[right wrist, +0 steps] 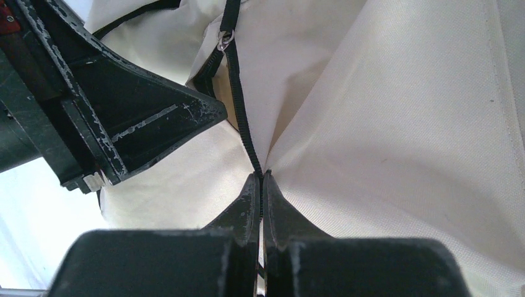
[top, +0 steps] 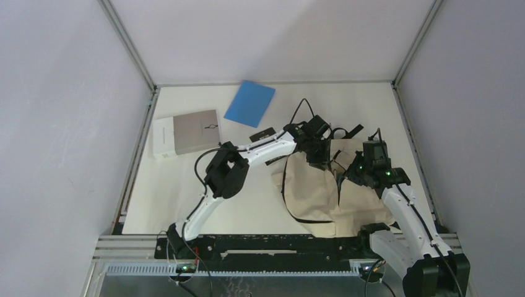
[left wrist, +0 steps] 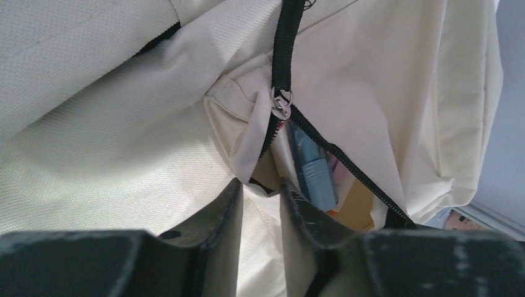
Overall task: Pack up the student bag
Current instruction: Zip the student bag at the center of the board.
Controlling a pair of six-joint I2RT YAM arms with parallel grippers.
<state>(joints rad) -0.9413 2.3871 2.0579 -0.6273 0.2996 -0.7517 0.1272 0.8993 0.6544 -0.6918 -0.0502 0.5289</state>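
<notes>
Overhead view: student bag (top: 312,195) is seen slumped on table (top: 186,204), right of centre and near the arms' bases, w/ a black strap line curving round its lower edge. Left gripper (top: 319,154) is stretched across to the bag's far top edge; right gripper (top: 353,174) is set just beside it, on the bag's right part. Blue sheet (top: 249,103) and grey-and-white flat box (top: 186,133) are laid at the far left of the table, well apart from the bag.

Left wrist view: cream cloth of the bag fills the frame. Black zipper (left wrist: 283,43) is run down to a metal slider (left wrist: 282,102); below the slider the teeth are parted twd the lower right, and a blue item (left wrist: 312,173) is visible inside (other contents too blurred to name). The left gripper's jaws are held apart just under the slider; cloth is seen in the gap, but no pinch on it can be made out.

Right wrist view: the right gripper's fingers (right wrist: 247,204) are clenched on the bag's zipper tape, cloth puckered at the tips. A dark finger of the left gripper is seen at upper left, near the slider.
</notes>
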